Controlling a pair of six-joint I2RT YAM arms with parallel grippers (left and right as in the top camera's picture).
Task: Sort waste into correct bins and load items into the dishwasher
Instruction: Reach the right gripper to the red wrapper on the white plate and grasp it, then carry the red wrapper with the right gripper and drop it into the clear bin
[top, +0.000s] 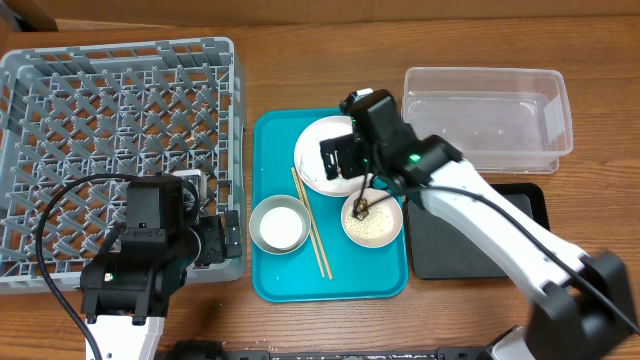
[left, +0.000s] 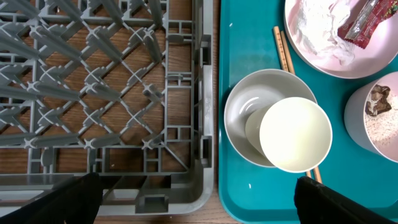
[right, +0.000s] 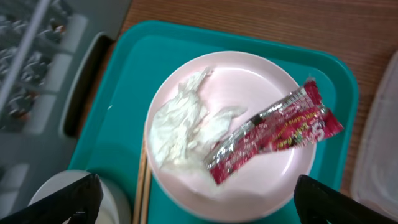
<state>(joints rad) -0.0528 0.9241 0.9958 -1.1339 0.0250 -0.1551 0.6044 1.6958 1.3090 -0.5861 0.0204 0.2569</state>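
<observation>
Right gripper (right: 199, 208), jaws spread wide and empty, hangs over the shiny red snack wrapper (right: 273, 137), which lies against a crumpled white paper wad (right: 183, 127) on the round pale pink plate (right: 249, 74). That plate sits on a flat teal tray (right: 140, 59) mid-worktop. Left gripper (left: 199, 202), jaws likewise apart, hovers near the small white cup (left: 295, 134) standing in a grey bowl (left: 239, 118).

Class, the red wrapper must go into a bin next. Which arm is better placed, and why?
Right. The right hand hangs open over the plate holding the wrapper, and the tub and black tray lie on that side. The left hand sits by the rack.
</observation>
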